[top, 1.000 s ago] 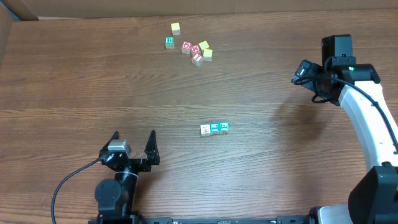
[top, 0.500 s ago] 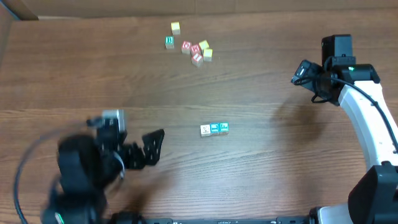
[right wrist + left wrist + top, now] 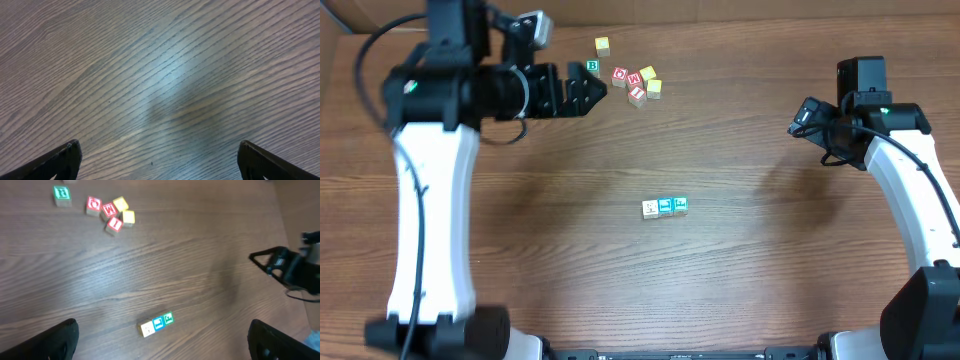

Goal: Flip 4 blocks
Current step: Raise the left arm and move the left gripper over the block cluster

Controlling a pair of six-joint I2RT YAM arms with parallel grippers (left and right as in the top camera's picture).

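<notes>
Three small blocks [image 3: 665, 207] lie in a touching row at the table's middle. In the left wrist view the row [image 3: 156, 323] runs whitish face, blue-framed letter, green-framed letter from left to right. My left gripper [image 3: 575, 92] is raised high at the back left and stands open and empty; its dark fingers [image 3: 55, 341] frame the lower corners of its own view, far above the row. My right gripper [image 3: 803, 115] hangs at the right side, open, with only bare wood between its fingers [image 3: 62, 159]. No block is touched by either one.
A loose cluster of other letter blocks [image 3: 630, 78] sits at the back centre: a green B cube [image 3: 62, 194], red ones [image 3: 93, 205] and yellow ones [image 3: 129, 216]. The right arm [image 3: 292, 270] shows at the right edge of the left wrist view.
My left arm has swung up from the table's front left to high over the back left, its gripper still open. The right arm and the blocks have not moved.
</notes>
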